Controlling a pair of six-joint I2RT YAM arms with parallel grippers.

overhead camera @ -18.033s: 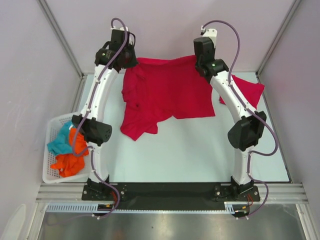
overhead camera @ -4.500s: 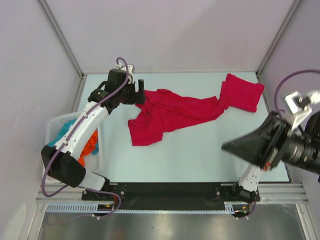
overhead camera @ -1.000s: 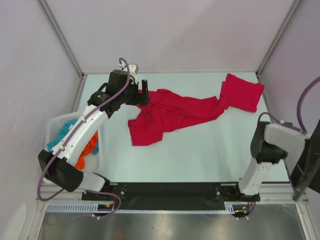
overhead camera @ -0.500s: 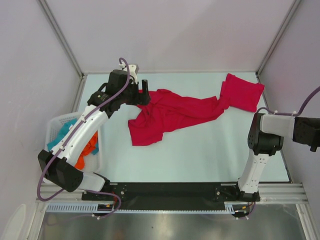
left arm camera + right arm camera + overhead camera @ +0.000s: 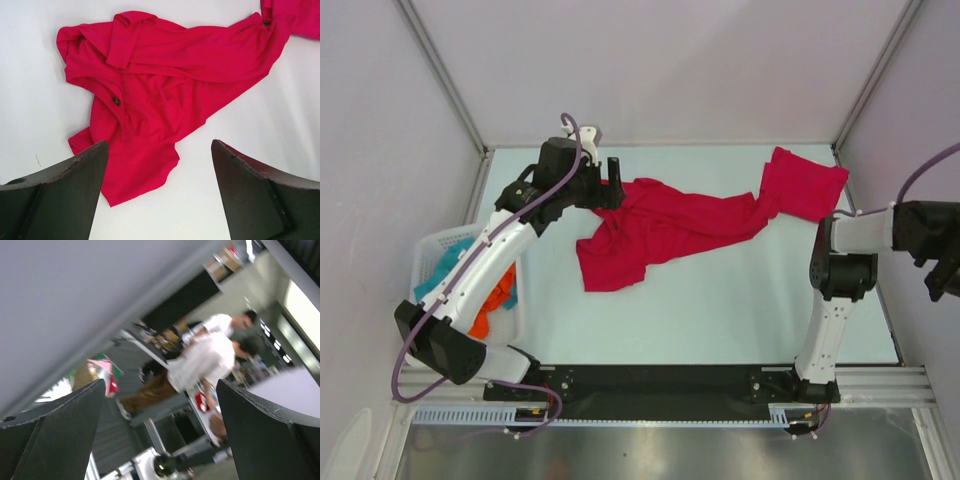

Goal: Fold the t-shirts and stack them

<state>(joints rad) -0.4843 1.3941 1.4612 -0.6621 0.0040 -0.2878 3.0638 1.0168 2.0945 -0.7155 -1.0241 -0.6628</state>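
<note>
Crumpled t-shirt, lying bunched on the counter directly below and ahead of the spread, empty left gripper: best pinched by one outer corner and drawn flat before folding; right gripper, also spread, hangs far aside, holding nothing.

Bare table lies open nearside of the t-shirt — basket flanks its left edge.
</note>
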